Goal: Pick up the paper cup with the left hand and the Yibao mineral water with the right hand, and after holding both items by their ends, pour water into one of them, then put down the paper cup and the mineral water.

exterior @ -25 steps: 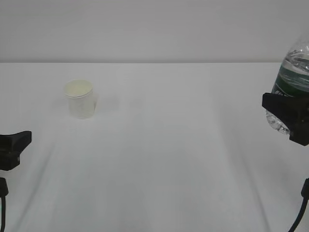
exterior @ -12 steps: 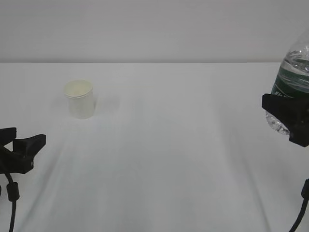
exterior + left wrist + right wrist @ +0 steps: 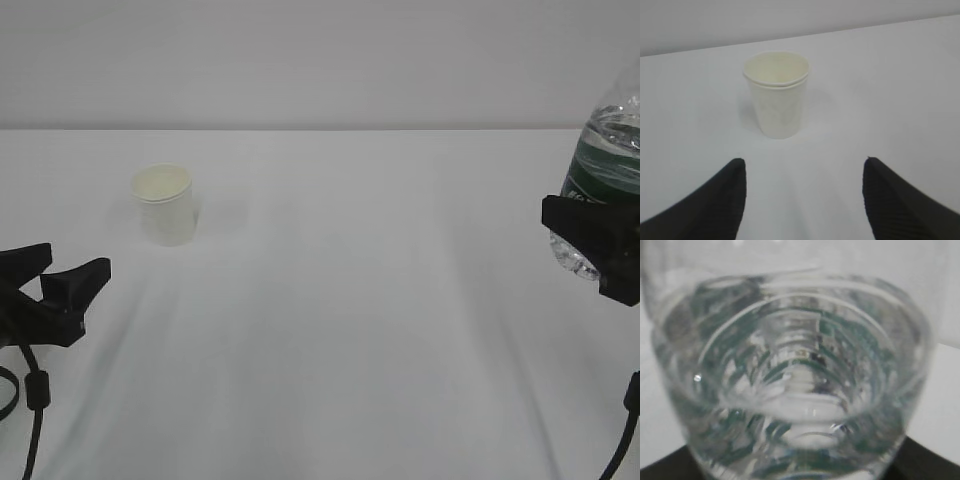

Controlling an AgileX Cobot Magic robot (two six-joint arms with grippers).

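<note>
The white paper cup stands upright on the white table at the left; in the left wrist view the cup is straight ahead, beyond the fingertips. My left gripper is open and empty, low over the table, in front of and to the left of the cup. My right gripper at the right edge is shut on the lower body of the clear Yibao water bottle with its green label, held off the table. The bottle's clear body fills most of the right wrist view, with the fingertips showing at the lower corners.
The white table stretches between the cup and the bottle, with a plain pale wall behind its far edge. Black cables hang from both arms at the lower corners.
My left gripper has moved right and forward towards the cup, now with both open fingers in view. The right gripper and bottle have stayed still.
</note>
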